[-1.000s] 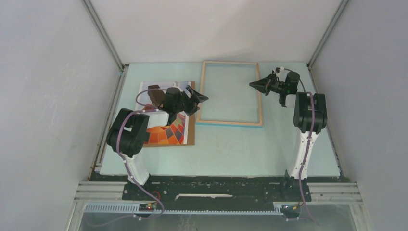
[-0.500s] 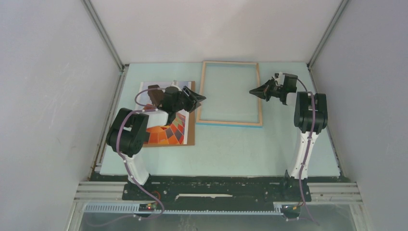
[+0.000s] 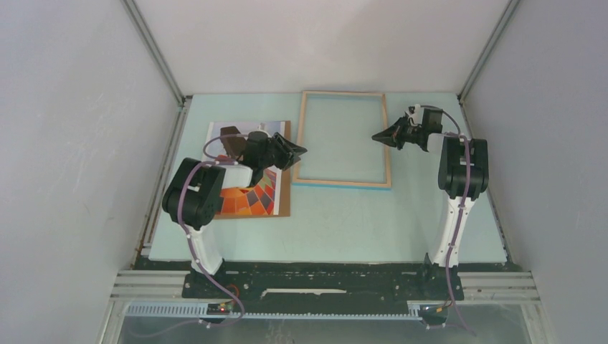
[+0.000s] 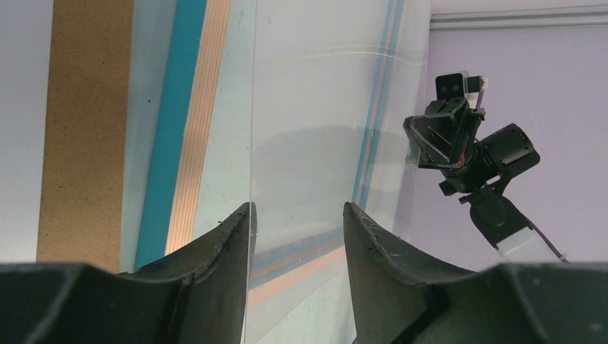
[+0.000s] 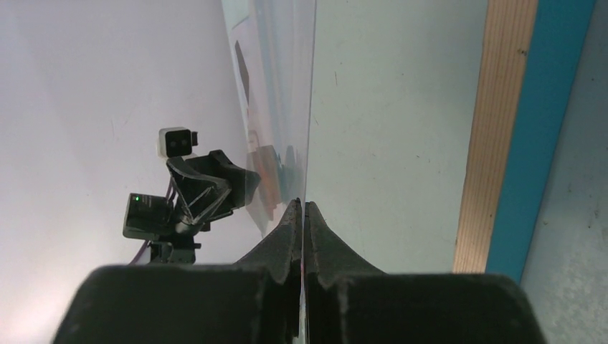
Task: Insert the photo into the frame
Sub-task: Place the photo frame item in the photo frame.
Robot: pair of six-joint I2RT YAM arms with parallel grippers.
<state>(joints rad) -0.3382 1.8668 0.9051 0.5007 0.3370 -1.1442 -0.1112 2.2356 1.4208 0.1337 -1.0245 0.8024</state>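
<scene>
While my right gripper (image 3: 376, 136) pinches one clear pane (image 4: 315, 143) with fingers closed tight, my left gripper (image 3: 300, 152) stands half-spread around the pane's far edge, not clamping it. One photo (image 3: 247, 201) lies on one brown backing board (image 3: 285, 197), at nine o'clock from the one frame (image 3: 344, 181), which lies wood side up.

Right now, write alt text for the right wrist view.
The right gripper is shut on the edge of a clear sheet, seen edge-on. The frame lies to the right, light wood with a turquoise edge; the left gripper shows at left.
</scene>
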